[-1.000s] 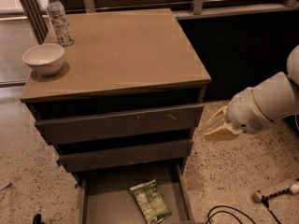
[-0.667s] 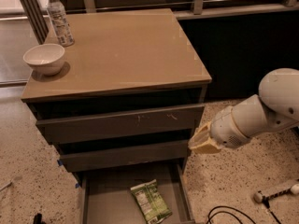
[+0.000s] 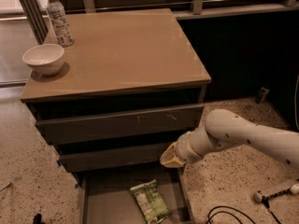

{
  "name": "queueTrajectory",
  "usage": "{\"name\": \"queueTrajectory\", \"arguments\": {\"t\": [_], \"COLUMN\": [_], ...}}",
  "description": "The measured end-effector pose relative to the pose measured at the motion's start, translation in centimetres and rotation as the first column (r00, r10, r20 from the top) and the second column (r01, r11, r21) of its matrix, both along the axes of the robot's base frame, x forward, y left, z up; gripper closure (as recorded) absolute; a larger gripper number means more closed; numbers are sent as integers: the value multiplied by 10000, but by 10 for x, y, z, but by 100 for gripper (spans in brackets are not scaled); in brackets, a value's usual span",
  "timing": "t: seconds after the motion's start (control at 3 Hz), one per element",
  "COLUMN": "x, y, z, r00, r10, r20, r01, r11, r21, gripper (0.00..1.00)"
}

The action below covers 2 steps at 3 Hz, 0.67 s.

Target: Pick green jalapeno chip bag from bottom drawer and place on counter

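The small crinkly green jalapeno chip bag (image 3: pixel 149 200) with a pale printed panel lies flat on the smooth grey floor of the shallow, dark grey-brown bottom drawer (image 3: pixel 107 199), which is pulled out below the front edge of the worktop. The bag sits right of the drawer's middle, tilted, close to the thin right wall.

The cream-coloured gripper (image 3: pixel 170 157) on the rounded white robot arm (image 3: pixel 243 136) hovers below the counter's front right corner, in front of the middle drawer and above the bag, apart from it; whether it is open or closed I cannot tell.

The glossy tan-brown, roughly square counter (image 3: pixel 126 50) carries two things: a clear plastic water bottle (image 3: pixel 58 17) upright at the far left corner, and a round white bowl (image 3: pixel 43 59) by the left edge.
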State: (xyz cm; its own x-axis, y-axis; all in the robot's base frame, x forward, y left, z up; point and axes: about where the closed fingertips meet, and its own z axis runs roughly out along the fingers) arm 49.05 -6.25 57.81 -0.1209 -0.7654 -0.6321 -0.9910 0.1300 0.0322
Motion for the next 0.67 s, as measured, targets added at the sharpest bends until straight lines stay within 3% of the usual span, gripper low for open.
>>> {"name": "queueTrajectory", "arguments": {"t": [0.33,0.67], "x": [0,0], "y": [0,1], "z": [0,-49], "r00": [10000,9996], "r10": [1,270], "r20": [0,110], "r01": [-1,-266], "r11": [10000,9990], "r21": [-1,-365], "gripper": [100,100]}}
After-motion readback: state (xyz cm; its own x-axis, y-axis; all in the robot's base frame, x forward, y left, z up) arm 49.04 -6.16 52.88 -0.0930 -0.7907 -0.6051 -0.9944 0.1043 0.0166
